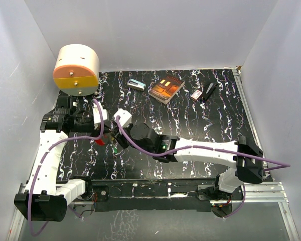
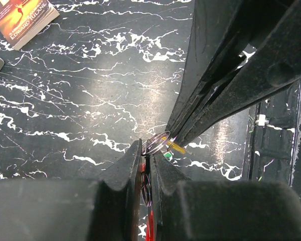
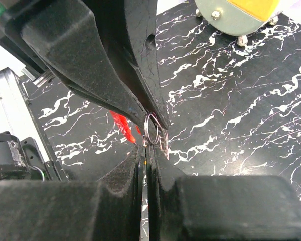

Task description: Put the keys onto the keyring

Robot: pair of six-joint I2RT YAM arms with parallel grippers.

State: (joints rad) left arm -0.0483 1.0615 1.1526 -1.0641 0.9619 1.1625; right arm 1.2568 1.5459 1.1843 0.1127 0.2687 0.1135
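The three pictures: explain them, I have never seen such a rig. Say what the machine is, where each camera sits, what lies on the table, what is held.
The machine is two robot arms, the left arm and right arm, bolted to a black marbled table. The top view looks down from behind them; each wrist view looks along that arm's own fingers. At the far edge lie a book, a teal-and-white box and a red-and-white box; a cream-and-orange drum stands far left. The left gripper is shut on a keyring, with small bright-headed keys beside it. The right gripper is shut at the same ring.
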